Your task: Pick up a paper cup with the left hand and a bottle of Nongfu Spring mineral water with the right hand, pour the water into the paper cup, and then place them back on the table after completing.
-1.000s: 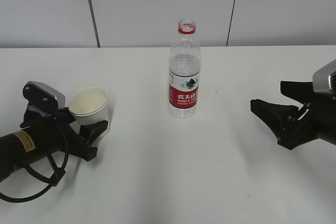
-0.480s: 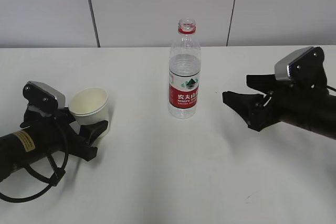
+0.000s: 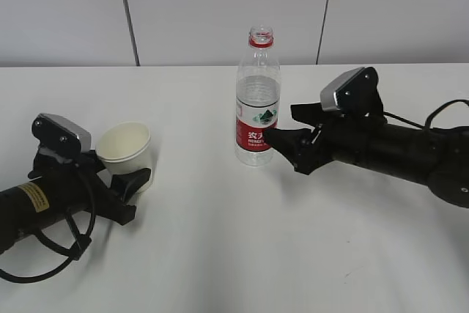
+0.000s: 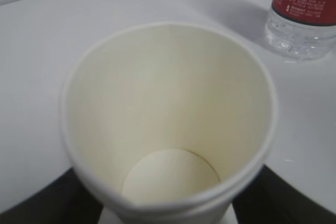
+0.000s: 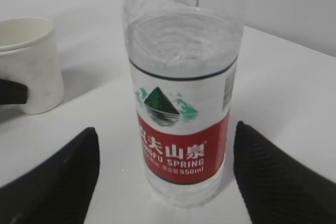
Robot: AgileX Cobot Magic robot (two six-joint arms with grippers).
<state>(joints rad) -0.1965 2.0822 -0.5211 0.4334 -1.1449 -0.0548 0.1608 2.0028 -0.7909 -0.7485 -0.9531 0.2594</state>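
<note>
paper cup (image 4: 168,114) empty; bottle (image 3: 257,100) uncapped, w/ water

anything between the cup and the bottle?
Nothing: only bare white table lies between the paper cup and the water bottle. The exterior view shows it best, and the right wrist view shows the same open gap.

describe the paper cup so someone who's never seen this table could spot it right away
On the white table, look left, where the left tool sits around it. The paper cup stands upright and empty, short, cream-white and unprinted, unlike the tall clear bottle with its red label at centre.
</note>
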